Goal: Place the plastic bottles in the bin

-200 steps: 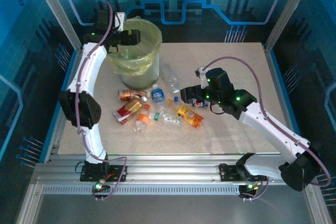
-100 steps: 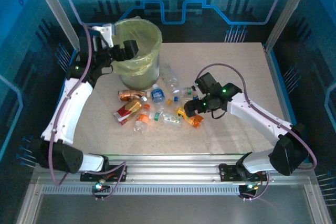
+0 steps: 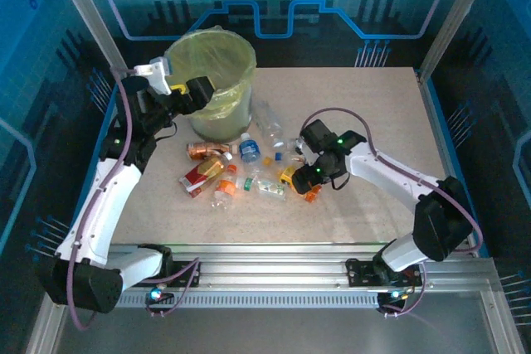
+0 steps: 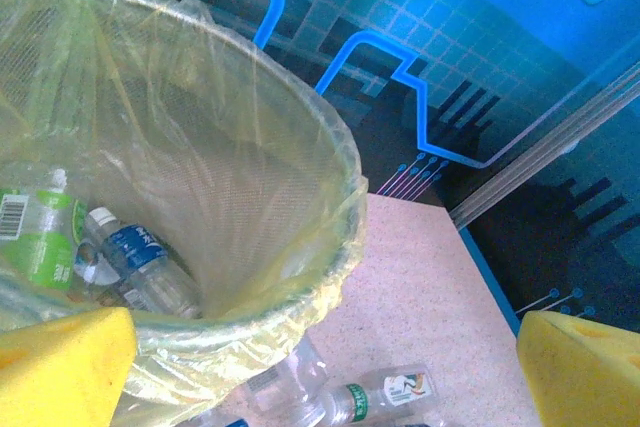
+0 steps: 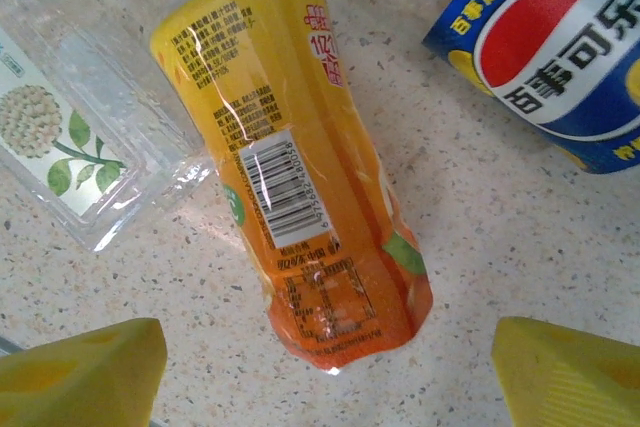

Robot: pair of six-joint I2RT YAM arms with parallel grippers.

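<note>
The bin (image 3: 217, 80) with its yellow-green bag stands at the back left; in the left wrist view its rim (image 4: 330, 147) is close and two bottles (image 4: 130, 262) lie inside. My left gripper (image 3: 197, 93) hovers open at the bin's near rim, its yellow pads (image 4: 65, 372) empty. Several plastic bottles (image 3: 241, 167) lie scattered on the table in front of the bin. My right gripper (image 3: 309, 178) is open just above an orange-labelled bottle (image 5: 305, 182), whose base lies between the yellow fingertips (image 5: 85, 372). A blue-and-red can (image 5: 560, 57) lies beside it.
A flattened clear bottle with a flower label (image 5: 70, 147) lies left of the orange one. A clear bottle (image 4: 385, 397) rests by the bin's foot. The enclosure's metal posts (image 3: 83, 14) frame the table; bare tabletop (image 3: 373, 105) lies at the right.
The left arm has drawn back from over the bin to its near rim. The right gripper has come down and forward over the orange-labelled bottle.
</note>
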